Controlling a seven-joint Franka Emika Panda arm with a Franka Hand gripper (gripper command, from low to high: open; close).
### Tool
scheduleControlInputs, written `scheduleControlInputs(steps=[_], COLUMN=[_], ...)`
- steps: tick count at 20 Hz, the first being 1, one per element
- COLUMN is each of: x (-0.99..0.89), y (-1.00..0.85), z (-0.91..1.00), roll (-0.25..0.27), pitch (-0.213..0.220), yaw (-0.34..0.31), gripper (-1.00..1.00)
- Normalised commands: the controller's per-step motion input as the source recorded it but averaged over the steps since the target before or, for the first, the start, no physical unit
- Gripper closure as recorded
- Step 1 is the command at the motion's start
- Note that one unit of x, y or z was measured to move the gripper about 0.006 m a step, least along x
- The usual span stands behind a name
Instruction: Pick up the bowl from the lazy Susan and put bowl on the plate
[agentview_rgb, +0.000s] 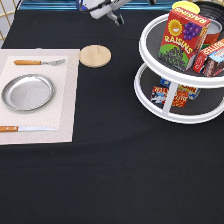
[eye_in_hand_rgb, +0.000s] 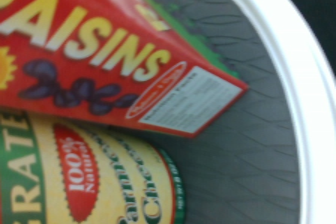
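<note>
While my claw (agentview_rgb: 116, 18) hangs above the surface (agentview_rgb: 120, 165) at the exterior view's top edge, it holds nothing; it is open.

- Lazy Susan (agentview_rgb: 148, 39): toward the exterior view's right of the claw and a little below it. Both tiers are loaded.
- Upper tier: raisin box (agentview_rgb: 182, 37) standing tilted, with a yellow lid (agentview_rgb: 186, 7) behind it and red cartons (agentview_rgb: 212, 56) beside it.
- Bowl (agentview_rgb: 214, 12): only a dark curved edge shows at the back of the upper tier, behind the box, on the far side from the claw. Mostly hidden.
- Lower tier: small packs (agentview_rgb: 176, 95) behind the white post.
- Wrist view: raisin box (eye_in_hand_rgb: 112, 65) lying over a yellow-and-green can (eye_in_hand_rgb: 82, 185), grey tray (eye_in_hand_rgb: 247, 150) and white rim (eye_in_hand_rgb: 311, 95) alongside.
- Plate (agentview_rgb: 27, 92): bare, on a pale mat (agentview_rgb: 67, 107) far toward the exterior view's lower left of the claw, with a fork (agentview_rgb: 39, 62) above it and a knife (agentview_rgb: 25, 129) below it.
- Coaster (agentview_rgb: 95, 55): just below the claw and slightly left, beside the mat's corner.
</note>
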Motion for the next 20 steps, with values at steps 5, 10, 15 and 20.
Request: scheduleControlInputs(steps=[5, 10, 15, 20], x=[0.21, 0.16, 0.02, 0.0], y=[0.09, 0.08, 0.14, 0.39], z=[-0.21, -0.32, -0.32, -0.02], roll=[0.093, 0.025, 0.024, 0.02], pitch=[0.029, 0.063, 0.06, 0.078], yaw=[-0.039, -0.134, -0.103, -0.046], gripper=[-1.0, -1.0, -1.0, -1.0])
